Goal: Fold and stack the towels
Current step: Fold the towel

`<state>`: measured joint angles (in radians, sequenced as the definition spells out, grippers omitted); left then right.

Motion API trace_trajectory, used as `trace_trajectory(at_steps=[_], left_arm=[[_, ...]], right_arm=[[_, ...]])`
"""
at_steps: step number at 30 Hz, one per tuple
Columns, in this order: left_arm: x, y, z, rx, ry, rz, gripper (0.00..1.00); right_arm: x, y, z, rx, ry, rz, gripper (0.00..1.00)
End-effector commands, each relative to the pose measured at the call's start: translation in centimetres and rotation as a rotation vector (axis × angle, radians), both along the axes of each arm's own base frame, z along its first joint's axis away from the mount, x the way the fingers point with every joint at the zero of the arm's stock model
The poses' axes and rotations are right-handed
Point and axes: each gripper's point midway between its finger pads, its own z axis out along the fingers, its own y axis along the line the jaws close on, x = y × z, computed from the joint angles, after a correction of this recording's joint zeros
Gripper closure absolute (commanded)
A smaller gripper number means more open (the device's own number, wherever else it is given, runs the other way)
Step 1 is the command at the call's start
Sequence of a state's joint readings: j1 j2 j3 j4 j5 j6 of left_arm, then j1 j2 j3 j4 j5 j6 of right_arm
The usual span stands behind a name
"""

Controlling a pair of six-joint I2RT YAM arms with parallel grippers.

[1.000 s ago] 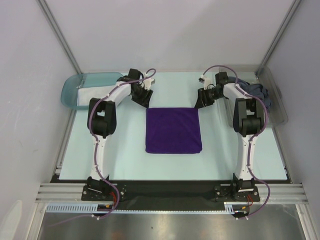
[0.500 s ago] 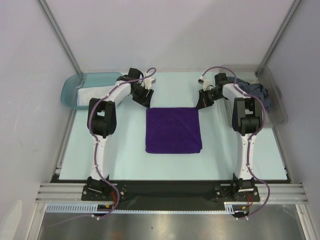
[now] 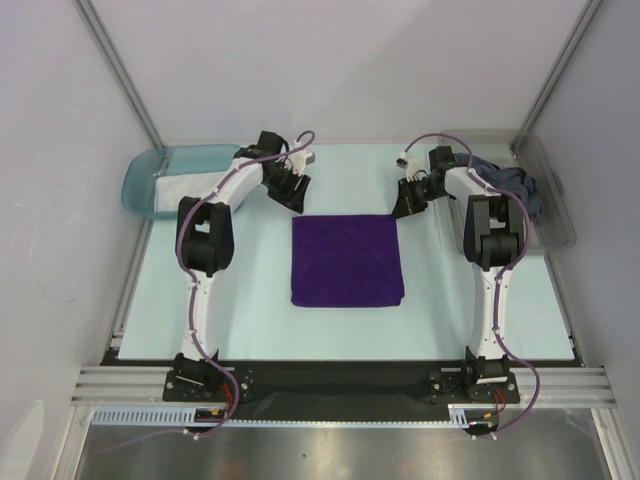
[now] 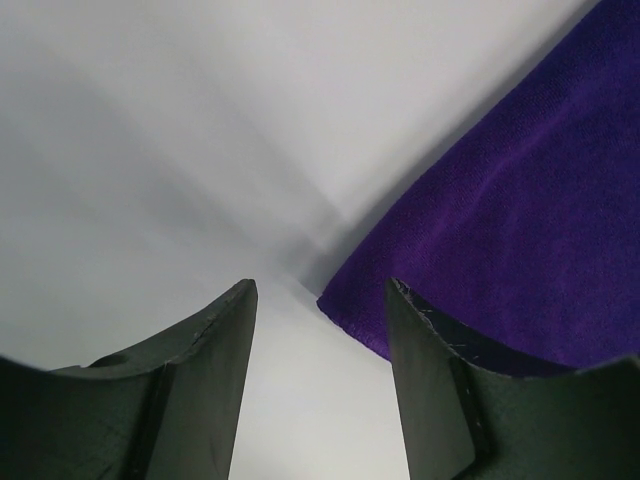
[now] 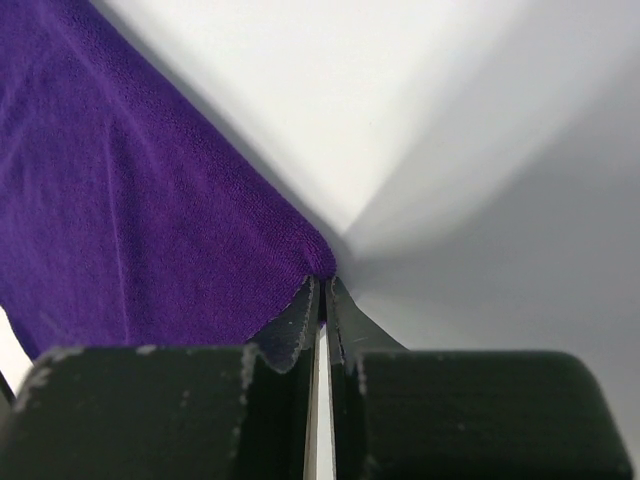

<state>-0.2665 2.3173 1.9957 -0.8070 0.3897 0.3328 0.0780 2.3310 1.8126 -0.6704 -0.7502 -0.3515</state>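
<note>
Starting the fold: left gripper (image 4: 320, 288) gapes by far-left corner of purple towel (image 3: 347, 260), right gripper (image 5: 321, 285) sits clenched at its far-right corner, grip unclear; left likely pinches next.

I take this place for a robotics lab cell, not a home or a shop. Plain white panels (image 3: 340, 70) close it in at the back and on both sides, and bare aluminium posts (image 3: 120, 75) hold them. The table (image 3: 250, 320) has a plain pale blue top. The left arm (image 3: 205, 245) and the right arm (image 3: 495, 240) are bolted to an aluminium rail (image 3: 130, 385) at the near edge, and a slotted cable duct (image 3: 340, 417) runs along in front of it.
</note>
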Motion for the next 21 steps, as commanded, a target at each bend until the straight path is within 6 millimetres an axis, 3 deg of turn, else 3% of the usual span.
trace_trajectory(at_steps=[1, 12, 15, 16, 18, 21], left_arm=[[-0.1, -0.8, 0.6, -0.024, -0.008, -0.049, 0.41], [-0.6, 0.2, -2.4, 0.046, 0.059, -0.032, 0.48], [-0.5, 0.4, -3.0, 0.059, 0.077, -0.030, 0.65], [-0.3, 0.5, -3.2, 0.068, 0.078, -0.027, 0.84], [0.2, 0.5, -3.2, 0.075, 0.066, -0.013, 1.00], [0.9, 0.7, -3.2, 0.084, 0.041, 0.006, 1.00]], right_arm=[[1.4, 0.2, 1.2, 0.011, -0.051, -0.001, 0.99], [1.7, 0.3, 1.1, 0.009, -0.054, -0.010, 1.00], [1.9, 0.2, 1.0, 0.006, -0.056, -0.017, 1.00], [1.9, 0.2, 0.9, 0.003, -0.055, -0.021, 1.00], [2.2, 0.0, 1.1, -0.007, -0.066, -0.038, 1.00], [3.0, -0.6, 1.0, -0.040, -0.100, -0.088, 1.00]])
